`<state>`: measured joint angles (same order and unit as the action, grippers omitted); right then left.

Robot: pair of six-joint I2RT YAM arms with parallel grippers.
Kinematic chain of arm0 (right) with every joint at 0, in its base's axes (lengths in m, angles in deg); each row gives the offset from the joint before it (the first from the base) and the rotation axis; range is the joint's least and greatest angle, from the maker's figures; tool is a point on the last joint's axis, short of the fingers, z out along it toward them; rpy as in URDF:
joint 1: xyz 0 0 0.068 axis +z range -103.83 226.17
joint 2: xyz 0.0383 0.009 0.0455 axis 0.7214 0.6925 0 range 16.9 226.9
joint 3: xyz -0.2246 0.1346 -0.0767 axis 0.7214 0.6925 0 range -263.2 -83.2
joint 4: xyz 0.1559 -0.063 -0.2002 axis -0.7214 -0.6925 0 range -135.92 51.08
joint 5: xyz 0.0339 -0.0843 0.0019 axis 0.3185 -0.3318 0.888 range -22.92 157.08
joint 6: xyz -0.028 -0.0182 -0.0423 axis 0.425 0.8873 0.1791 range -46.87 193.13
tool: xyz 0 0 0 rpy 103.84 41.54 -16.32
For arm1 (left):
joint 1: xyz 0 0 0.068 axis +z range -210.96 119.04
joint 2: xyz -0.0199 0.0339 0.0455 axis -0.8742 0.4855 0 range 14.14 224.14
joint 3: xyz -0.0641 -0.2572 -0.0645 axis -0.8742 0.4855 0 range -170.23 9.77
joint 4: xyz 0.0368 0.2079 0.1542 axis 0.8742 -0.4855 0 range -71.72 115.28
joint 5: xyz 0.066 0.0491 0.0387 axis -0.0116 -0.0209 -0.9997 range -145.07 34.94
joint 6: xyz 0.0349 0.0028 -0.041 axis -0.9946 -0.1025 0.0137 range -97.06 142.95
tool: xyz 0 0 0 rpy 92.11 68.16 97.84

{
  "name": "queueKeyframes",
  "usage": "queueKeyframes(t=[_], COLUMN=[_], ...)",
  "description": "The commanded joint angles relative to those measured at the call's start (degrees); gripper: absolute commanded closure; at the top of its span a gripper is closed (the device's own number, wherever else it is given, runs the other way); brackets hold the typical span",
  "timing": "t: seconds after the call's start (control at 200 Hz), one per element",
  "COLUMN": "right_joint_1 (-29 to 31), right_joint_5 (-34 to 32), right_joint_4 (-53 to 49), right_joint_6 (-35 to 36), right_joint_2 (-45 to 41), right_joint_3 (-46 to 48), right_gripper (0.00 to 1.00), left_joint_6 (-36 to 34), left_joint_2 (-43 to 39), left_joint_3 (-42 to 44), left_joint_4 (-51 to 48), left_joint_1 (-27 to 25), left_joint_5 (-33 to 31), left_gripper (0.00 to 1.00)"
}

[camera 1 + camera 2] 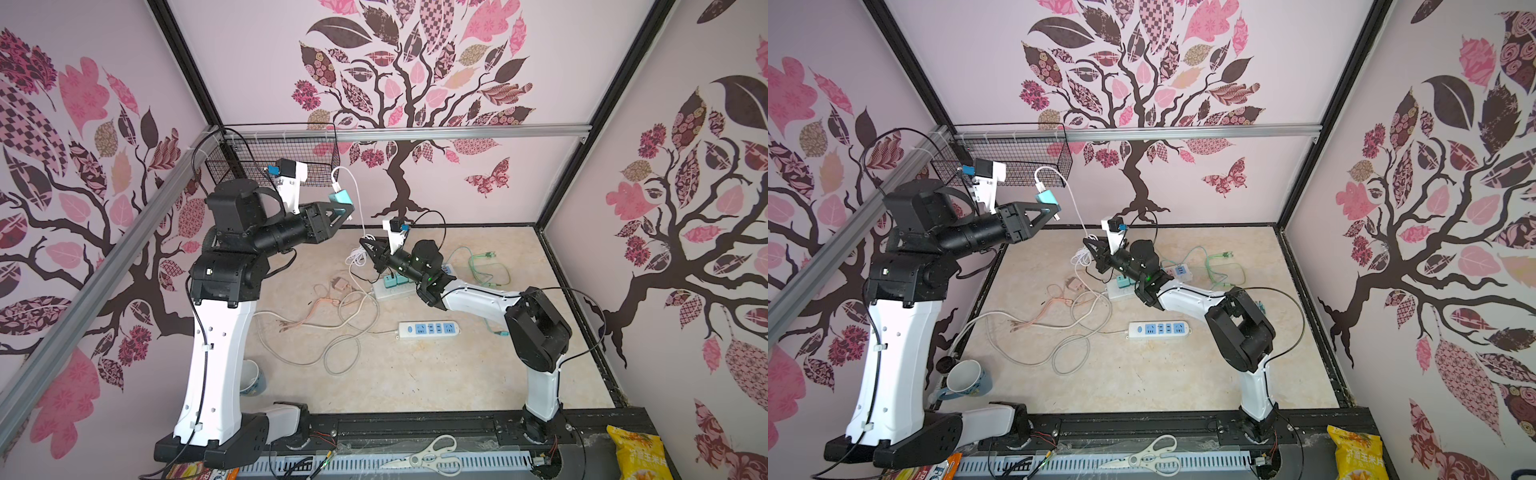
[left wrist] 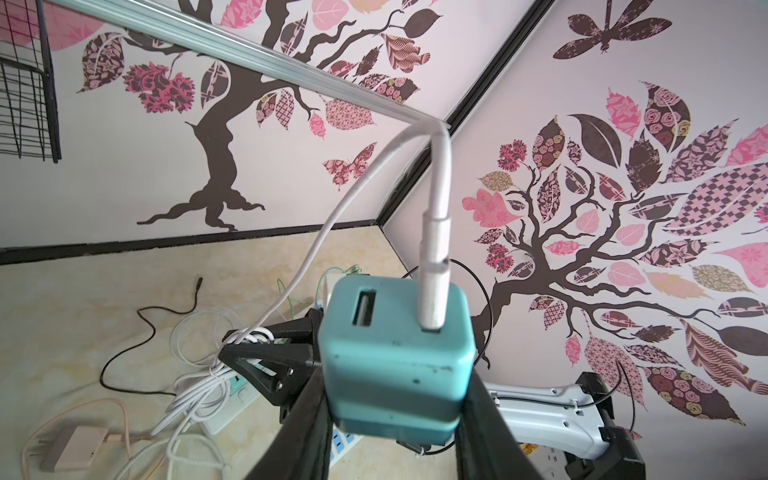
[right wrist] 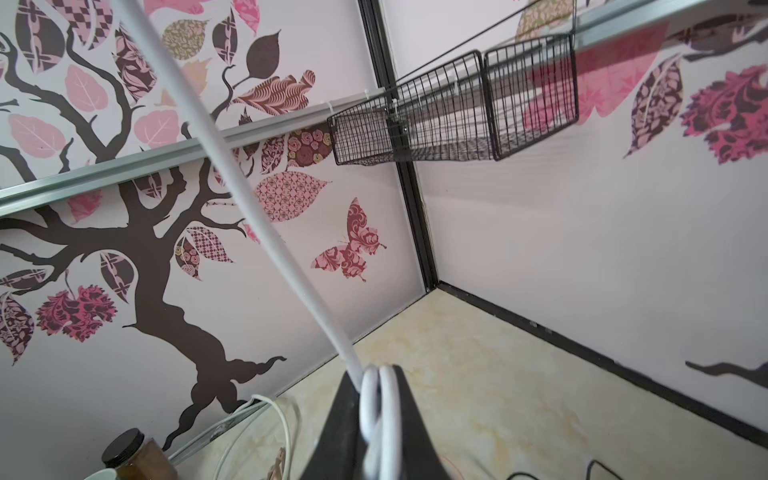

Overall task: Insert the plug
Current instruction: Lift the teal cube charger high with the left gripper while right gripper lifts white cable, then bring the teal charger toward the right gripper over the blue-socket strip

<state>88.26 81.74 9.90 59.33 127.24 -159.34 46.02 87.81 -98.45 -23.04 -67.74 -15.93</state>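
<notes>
Teal plug (image 2: pixel 397 361) is high above the table (image 1: pixel 457 374), pinched between the fingers of the left gripper (image 1: pixel 347 210). Its white cable (image 3: pixel 270 232) goes down to the right gripper (image 3: pixel 376 388), which is squeezing the cable loops.

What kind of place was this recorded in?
Probably a purpose-built robot test booth, not a lived-in room. Tree wallpaper covers flat panel walls. An aluminium rail and black frame posts hold them. A power strip lies on the small boxed-in floor.
</notes>
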Motion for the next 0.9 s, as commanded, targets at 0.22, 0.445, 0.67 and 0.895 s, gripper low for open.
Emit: queueKeyframes(t=[0.22, 0.445, 0.67, 0.895], right_joint_1=[-12.04, -20.15, -31.03, -36.81], right_joint_5=[-2.48, -10.15, -11.35, -19.26], right_joint_4=[-3.46, -14.93, -20.46, -23.61], right_joint_6=[-3.9, 1.0, -0.21, 0.6], right_joint_2=[-23.88, -37.65, -44.74, -43.32], right_joint_3=[17.85, 26.09, 31.75, 34.29], right_gripper=[0.95, 0.93, 0.92, 0.91], left_joint_6=[-10.1, -10.99, -10.26, -10.74], left_joint_2=[2.33, 8.29, 13.81, 21.32], left_joint_3=[3.63, 6.43, 7.85, 8.66], left_joint_4=[-8.09, -4.82, 0.18, 4.71], left_joint_1=[-16.36, -30.36, -39.1, -44.85], left_joint_5=[-14.32, -20.95, -23.76, -27.0], left_gripper=[1.0, 1.0, 1.0, 1.0])
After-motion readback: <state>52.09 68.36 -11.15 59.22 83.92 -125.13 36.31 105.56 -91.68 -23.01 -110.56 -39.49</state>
